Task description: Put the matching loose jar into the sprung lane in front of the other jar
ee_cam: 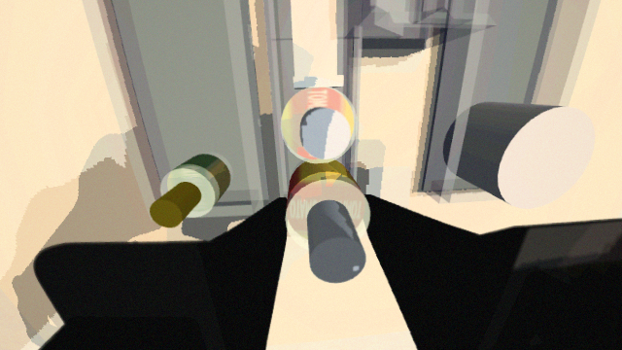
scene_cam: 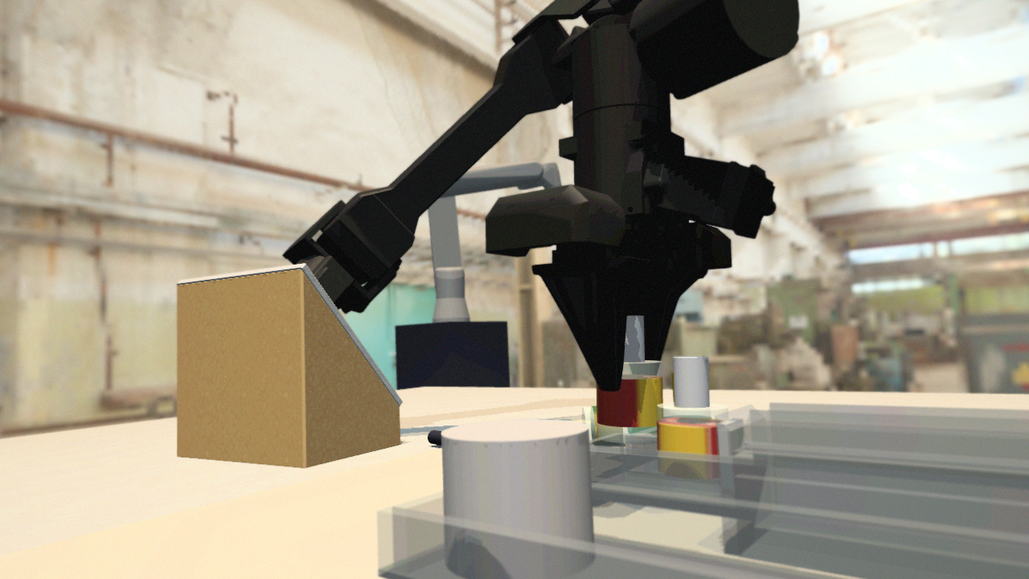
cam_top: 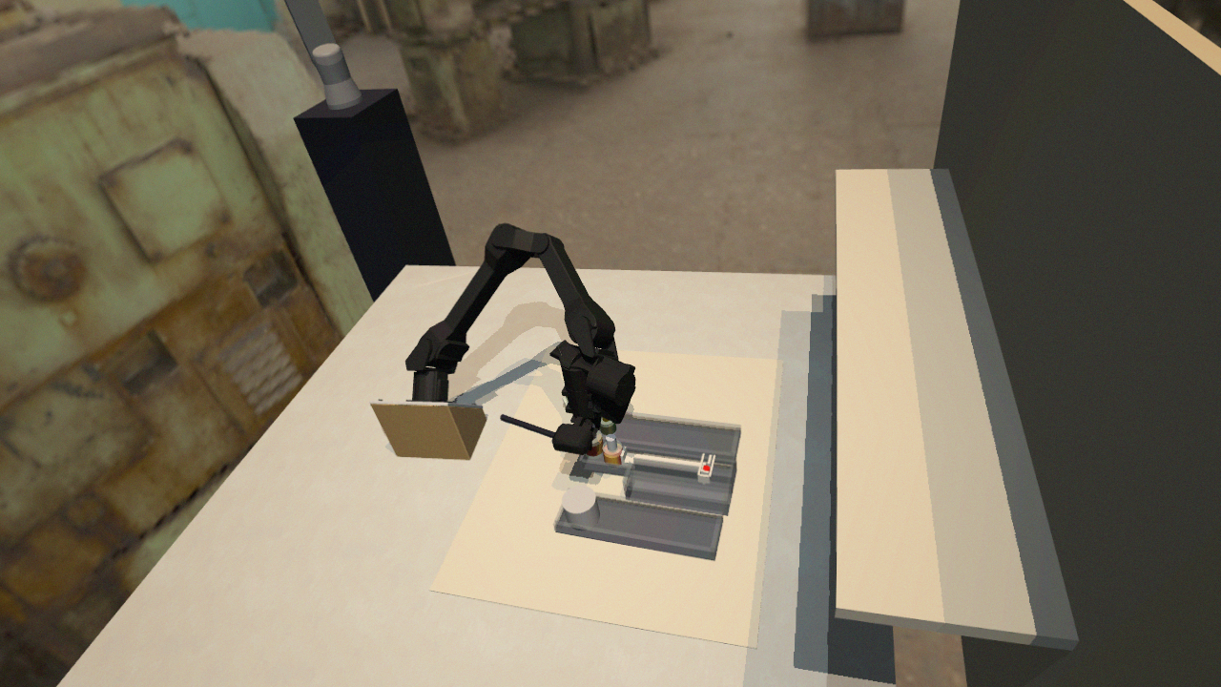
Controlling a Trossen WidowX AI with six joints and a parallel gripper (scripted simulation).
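My gripper is shut on a jar with a red and yellow tomato label and a grey cap. The held jar is upright, its base higher than that of the matching lane jar. In the wrist view it is directly in front of that jar, close against it; contact is not certain. The lane jar stands in the sprung lane before the white pusher plate. The pusher's red-marked slider is toward the rear. The front stop is hidden.
A green jar with a yellow cap stands at the front of the left lane in the wrist view. A large grey cylinder stands in the right lane. A dark rod lies before the lanes.
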